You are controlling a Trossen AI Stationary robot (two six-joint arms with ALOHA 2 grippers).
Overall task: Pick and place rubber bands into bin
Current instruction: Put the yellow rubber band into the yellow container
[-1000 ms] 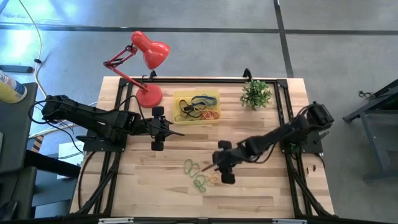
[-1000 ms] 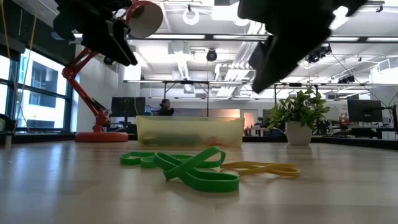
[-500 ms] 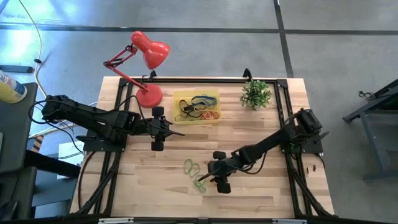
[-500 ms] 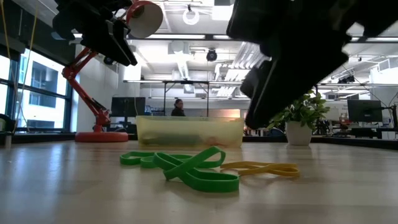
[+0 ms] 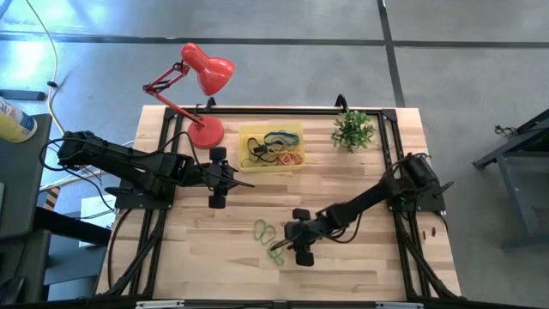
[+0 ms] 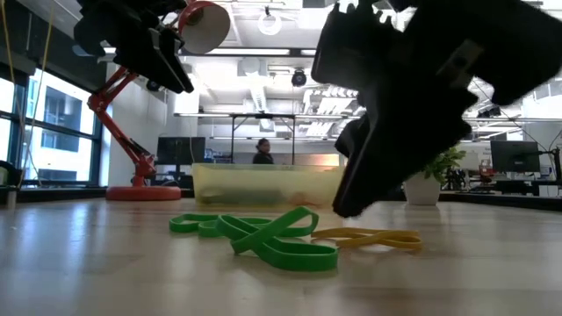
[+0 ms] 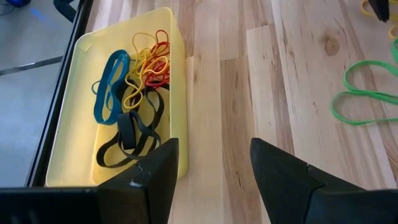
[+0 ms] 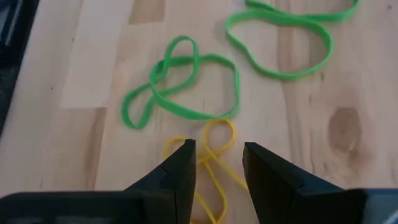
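Observation:
Two green rubber bands (image 8: 180, 87) (image 8: 286, 43) and a thin yellow one (image 8: 214, 134) lie flat on the wooden table near its front middle (image 5: 273, 242). My right gripper (image 8: 217, 149) hangs open just above them, slanting down, one finger on each side of the yellow band's far loop; in the low view its fingertips (image 6: 344, 204) stand clear of the table. The yellow bin (image 5: 244, 133) at the back holds several bands, black, blue, red and yellow (image 7: 134, 93). My left gripper (image 7: 214, 149) waits open in the air beside the bin, over bare table.
A red desk lamp (image 5: 202, 94) stands at the table's back left, next to the bin. A small potted plant (image 5: 353, 129) stands at the back right. Bare wood lies between the bin and the loose bands. A person (image 6: 263, 151) shows in the room behind.
My right gripper has sunk and gone toward the table's left and near edges, down to the loose bands, and now straddles the yellow one. Its finger gap looks unchanged. The bands lie where they were.

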